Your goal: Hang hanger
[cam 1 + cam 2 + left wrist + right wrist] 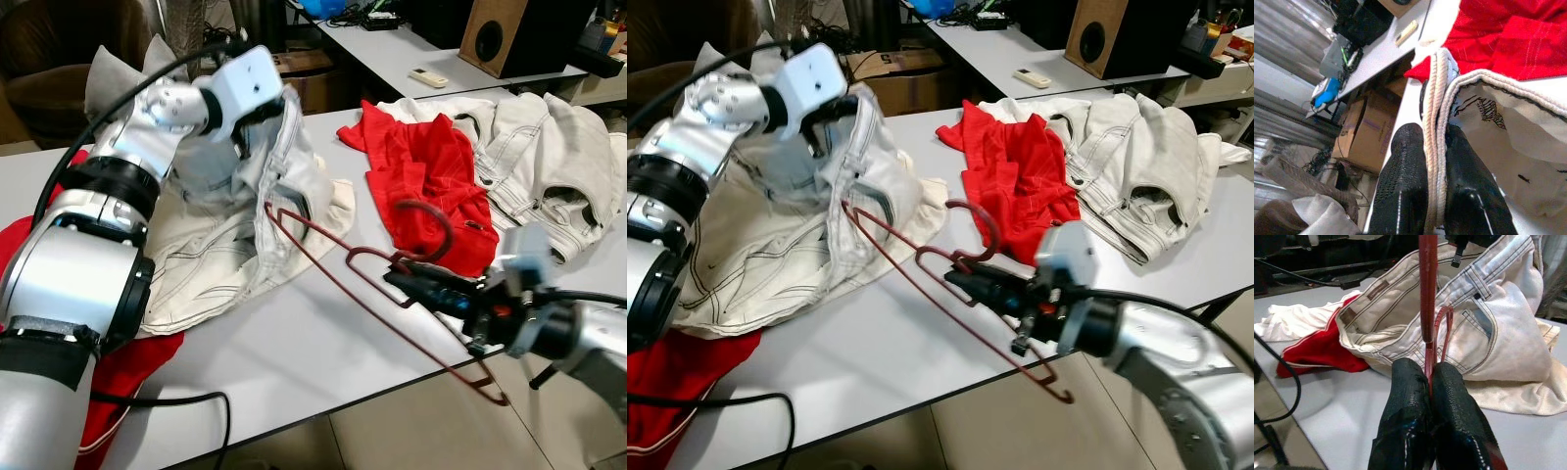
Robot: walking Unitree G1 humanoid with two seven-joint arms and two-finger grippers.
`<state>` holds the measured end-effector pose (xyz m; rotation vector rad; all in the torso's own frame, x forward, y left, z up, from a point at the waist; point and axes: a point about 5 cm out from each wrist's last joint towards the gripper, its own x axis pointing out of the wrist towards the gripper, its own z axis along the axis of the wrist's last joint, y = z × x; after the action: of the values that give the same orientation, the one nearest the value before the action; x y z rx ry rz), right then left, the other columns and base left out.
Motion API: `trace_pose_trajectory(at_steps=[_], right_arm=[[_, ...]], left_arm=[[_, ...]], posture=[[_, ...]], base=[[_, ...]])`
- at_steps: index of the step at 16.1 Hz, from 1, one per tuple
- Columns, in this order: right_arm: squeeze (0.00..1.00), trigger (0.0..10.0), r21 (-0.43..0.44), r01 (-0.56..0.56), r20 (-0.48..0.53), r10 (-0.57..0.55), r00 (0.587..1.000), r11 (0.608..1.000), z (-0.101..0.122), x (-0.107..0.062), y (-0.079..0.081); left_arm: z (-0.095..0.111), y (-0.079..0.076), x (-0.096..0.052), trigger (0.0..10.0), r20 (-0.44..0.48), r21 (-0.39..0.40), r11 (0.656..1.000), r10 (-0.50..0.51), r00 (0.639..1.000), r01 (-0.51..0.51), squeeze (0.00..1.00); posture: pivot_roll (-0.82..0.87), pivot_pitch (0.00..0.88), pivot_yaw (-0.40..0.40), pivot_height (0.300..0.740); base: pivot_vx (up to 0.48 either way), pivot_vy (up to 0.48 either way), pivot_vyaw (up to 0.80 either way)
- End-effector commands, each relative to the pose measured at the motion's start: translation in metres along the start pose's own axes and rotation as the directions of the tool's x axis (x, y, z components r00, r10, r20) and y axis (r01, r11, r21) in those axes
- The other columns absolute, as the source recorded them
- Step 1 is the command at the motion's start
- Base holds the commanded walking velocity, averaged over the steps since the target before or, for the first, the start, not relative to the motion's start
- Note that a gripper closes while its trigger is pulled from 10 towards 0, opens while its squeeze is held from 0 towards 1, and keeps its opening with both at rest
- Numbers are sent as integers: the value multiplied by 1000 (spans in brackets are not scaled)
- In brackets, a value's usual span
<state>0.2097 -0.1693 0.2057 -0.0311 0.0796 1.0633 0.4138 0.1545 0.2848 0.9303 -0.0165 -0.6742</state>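
While the right claw (409,281) grips the dark red wire hanger (333,269) at the base of its hook, the thin triangular frame slants above the desk (294,362), one end in front of the white jeans (255,211). The left claw (1435,161) is clamped on those jeans' waistband, holding it up. A red garment (426,186) and more white clothing (549,166) crowd the desk behind; its near edge lies bare.
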Motion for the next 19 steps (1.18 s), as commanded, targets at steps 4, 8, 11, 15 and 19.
trace_pose_trajectory(at_steps=[4, 8, 11, 15, 19], right_arm=[[0, 10000, -25, -63, 59, 64, 996, 998, 21, -15, 7], [0, 10000, 19, -93, 38, 92, 995, 996, 19, -17, 13], [0, 10000, 67, -58, -78, 63, 995, 996, -5, 2, 8], [0, 10000, 141, 113, -105, -99, 989, 984, -22, 31, -13], [0, 10000, 178, 326, -146, -303, 942, 928, -29, 36, -38]], left_arm=[[0, -10, 6, 0, -4, 14, 999, -44, 999, 44, 0], [8, -25, 16, 0, 41, 2, 994, -105, 994, 105, 0], [24, -29, 18, 0, 122, 1, 986, -165, 979, 166, 0], [41, -42, 17, 0, 203, 20, 965, -261, 944, 262, 0], [17, -38, 9, 0, 79, 59, 969, -244, 967, 240, 0]], posture=[[-115, 0, 59, 740], [-125, 0, 60, 740], [-110, 0, 47, 740], [-96, 0, 33, 740], [-87, 0, 20, 740]], base=[[0, 0, 0], [0, 0, 0], [0, 0, 0], [0, 0, 0], [0, 0, 0]])
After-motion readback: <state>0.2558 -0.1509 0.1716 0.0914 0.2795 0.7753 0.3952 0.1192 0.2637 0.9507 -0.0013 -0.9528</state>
